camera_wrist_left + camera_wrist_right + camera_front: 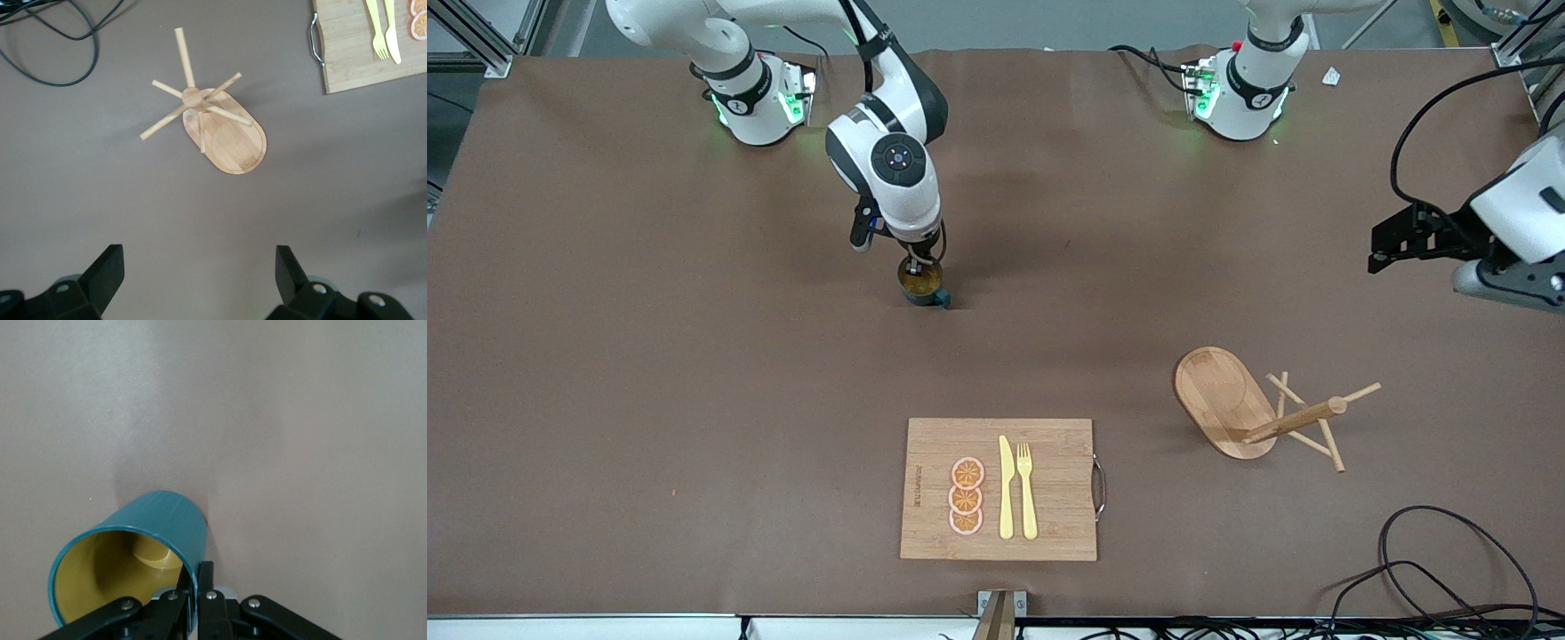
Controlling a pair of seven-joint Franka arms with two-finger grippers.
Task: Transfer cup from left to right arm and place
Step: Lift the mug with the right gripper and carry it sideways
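Nearest the front camera: bamboo cutting board [998, 489] with three orange slices [966, 496], a yellow knife [1006, 487] and a yellow fork [1027, 489] lying side by side on it. A metal handle sits on the board's edge toward the left arm's end.

Wooden peg rack [1258, 413] stands on the brown table [649, 356], toward the left arm's end and a little farther from the camera than the board. Black cable loops [1449, 569] lie near the table corner.

Cup [923, 284], teal outside and mustard inside, is near mid-table toward the right arm's end, well apart from board and rack. Right gripper [198, 593] pinches its rim, one finger inside the wall and one outside. Whether the cup's base touches the table cannot be told.

Left gripper [200, 277] moves over the table beside the rack, fingers spread wide, holding nothing.
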